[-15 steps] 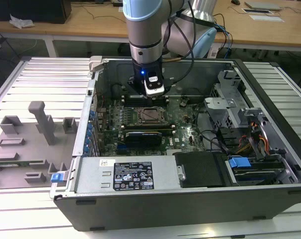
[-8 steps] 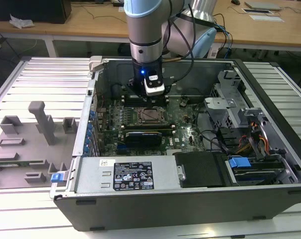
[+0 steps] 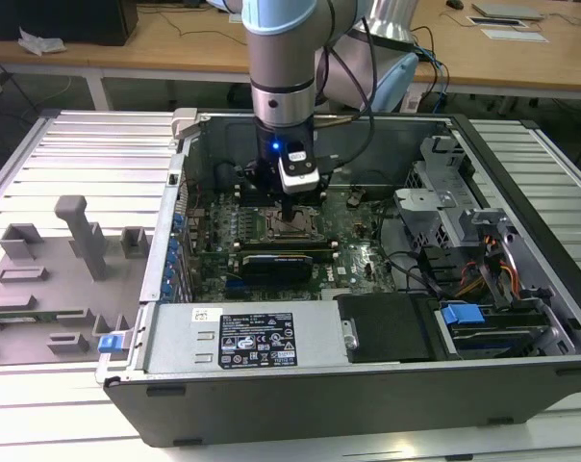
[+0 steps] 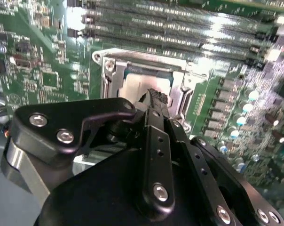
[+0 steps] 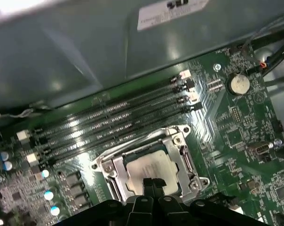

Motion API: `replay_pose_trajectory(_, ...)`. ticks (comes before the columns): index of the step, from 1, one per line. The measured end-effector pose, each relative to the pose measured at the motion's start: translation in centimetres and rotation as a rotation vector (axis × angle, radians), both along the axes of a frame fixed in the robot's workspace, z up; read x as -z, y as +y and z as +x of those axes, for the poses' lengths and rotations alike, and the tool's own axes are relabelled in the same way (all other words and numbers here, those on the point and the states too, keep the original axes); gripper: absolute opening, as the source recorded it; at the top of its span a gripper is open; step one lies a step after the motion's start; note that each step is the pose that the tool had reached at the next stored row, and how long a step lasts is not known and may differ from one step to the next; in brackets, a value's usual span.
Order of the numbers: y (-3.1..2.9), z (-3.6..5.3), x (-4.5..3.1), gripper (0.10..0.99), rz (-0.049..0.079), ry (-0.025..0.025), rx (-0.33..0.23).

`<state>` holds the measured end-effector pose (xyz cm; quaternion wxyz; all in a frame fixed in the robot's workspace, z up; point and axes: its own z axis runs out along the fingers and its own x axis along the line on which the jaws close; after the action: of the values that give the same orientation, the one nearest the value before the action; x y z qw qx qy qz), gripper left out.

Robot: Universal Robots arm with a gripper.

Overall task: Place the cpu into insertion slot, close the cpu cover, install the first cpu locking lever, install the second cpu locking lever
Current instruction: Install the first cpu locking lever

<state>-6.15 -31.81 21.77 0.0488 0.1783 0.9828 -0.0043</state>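
Note:
The cpu (image 5: 149, 168), silvery-grey and square, lies flat in the insertion slot (image 3: 292, 227) on the green board. The cpu cover (image 5: 180, 155), a silvery frame with a window, lies down around the chip; the second wrist view shows its bar (image 4: 146, 59) and the chip (image 4: 132, 87) through the window. My gripper (image 5: 153, 182) hangs straight down over the socket, its black fingers shut together with nothing between them. Its tips (image 4: 155, 96) sit at the chip's edge, at or just above the surface. In the exterior view the gripper (image 3: 289, 207) stands over the socket inside the open case.
Long black memory slots (image 5: 114, 122) run beside the socket. A black graphics card (image 3: 281, 260) lies on its other side, and a power supply (image 3: 242, 337) sits at the case front. Drive cages and cables (image 3: 464, 250) fill the exterior view's right. A grey fixture (image 3: 79, 236) stands outside, left.

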Motion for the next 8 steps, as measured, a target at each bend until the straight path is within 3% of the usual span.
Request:
replay_pose_trajectory(4, -0.02, 0.05, 0.01, 0.106, 0.000, 0.0001, -0.054)
replay_pose_trajectory(8, -0.02, 0.19, 0.08, 0.106, 0.000, -0.0001, -0.153)
